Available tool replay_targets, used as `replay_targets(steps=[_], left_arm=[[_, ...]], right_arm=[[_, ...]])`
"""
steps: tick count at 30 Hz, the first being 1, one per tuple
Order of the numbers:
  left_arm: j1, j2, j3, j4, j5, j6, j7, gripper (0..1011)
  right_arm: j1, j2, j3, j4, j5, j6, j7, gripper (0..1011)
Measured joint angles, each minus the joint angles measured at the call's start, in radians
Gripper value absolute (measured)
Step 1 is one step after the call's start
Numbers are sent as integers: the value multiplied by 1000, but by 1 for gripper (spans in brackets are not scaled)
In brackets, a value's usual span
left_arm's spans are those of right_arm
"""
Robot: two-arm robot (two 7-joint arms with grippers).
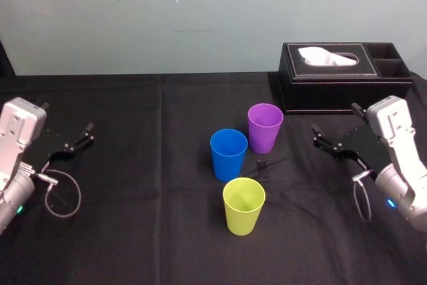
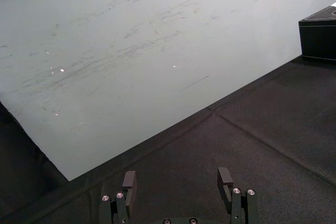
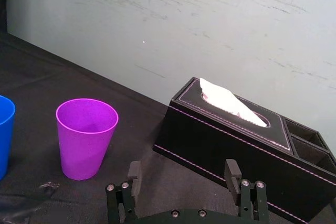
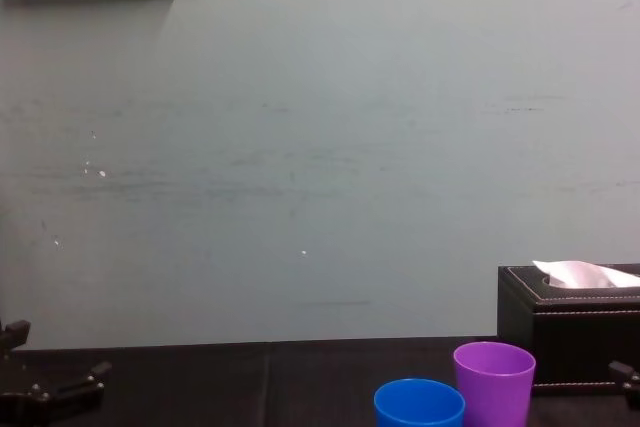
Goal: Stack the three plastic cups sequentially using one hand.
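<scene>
No cup has been stacked yet. The purple cup (image 1: 265, 127), the blue cup (image 1: 229, 155) and the yellow-green cup (image 1: 243, 205) are all set upright on the black cloth (image 1: 133, 185), mouths up. None is held, and none is put inside another.

The right gripper (image 1: 335, 119) is held low over the cloth. Its two fingers (image 3: 134, 174) are spread wide apart, and nothing is caught between them. The purple cup is found out past these fingertips, off toward the middle of the table. It is the cup nearest to them, but it is not touched. The blue cup is placed just beside the purple one, on the side away from the right fingers. The yellow-green cup is placed near the blue one, on the robot's side. A black tissue box (image 1: 343, 78) is seen just beyond the right fingertips, toward the wall.

The left gripper (image 1: 67, 118) is kept at the other side of the table. Its fingers (image 2: 129, 182) are spread apart too, with only cloth seen between them. All three cups are well apart from them.

So the whole job looks to be left. One cup must be picked up and dropped into a second, and then the last cup must be added. It may be guessed that the purple cup will be taken first by the right gripper, since it is nearest. For that, the open fingers would need to be brought around its side and closed gently, so the light cup is not tipped or knocked into the blue one.
</scene>
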State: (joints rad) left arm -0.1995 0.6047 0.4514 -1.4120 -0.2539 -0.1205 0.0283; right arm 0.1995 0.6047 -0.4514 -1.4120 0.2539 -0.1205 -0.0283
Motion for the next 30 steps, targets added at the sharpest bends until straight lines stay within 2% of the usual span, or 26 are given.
replay_targets(steps=[30], left_arm=[[0,0,0,0,0,0,0,1010]], right_arm=[[-3,-2,2,-3,-2,1,1,1003]])
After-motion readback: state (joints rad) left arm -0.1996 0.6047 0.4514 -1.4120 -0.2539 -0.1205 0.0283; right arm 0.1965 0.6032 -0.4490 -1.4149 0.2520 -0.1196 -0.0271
